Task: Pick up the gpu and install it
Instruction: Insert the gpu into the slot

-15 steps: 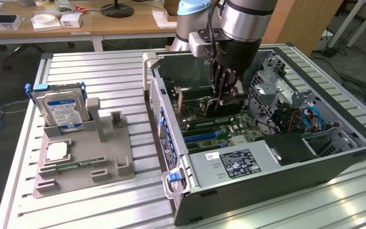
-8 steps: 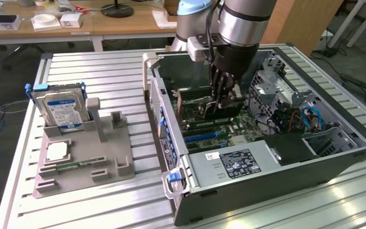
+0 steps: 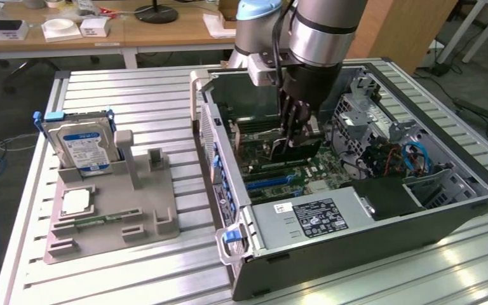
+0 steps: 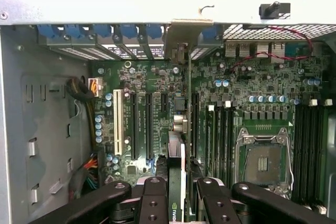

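Wrist view: our jaws clamp the gpu [image 4: 181,145] edge-on above a motherboard [image 4: 157,85] slot. We judge it light, stiff, fragile; edges only.

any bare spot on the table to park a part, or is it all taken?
Free: slatted table behind the hard drive, and the near strip before the grey fixture. Crowded: inside the PC case, where the tool holds the gpu.
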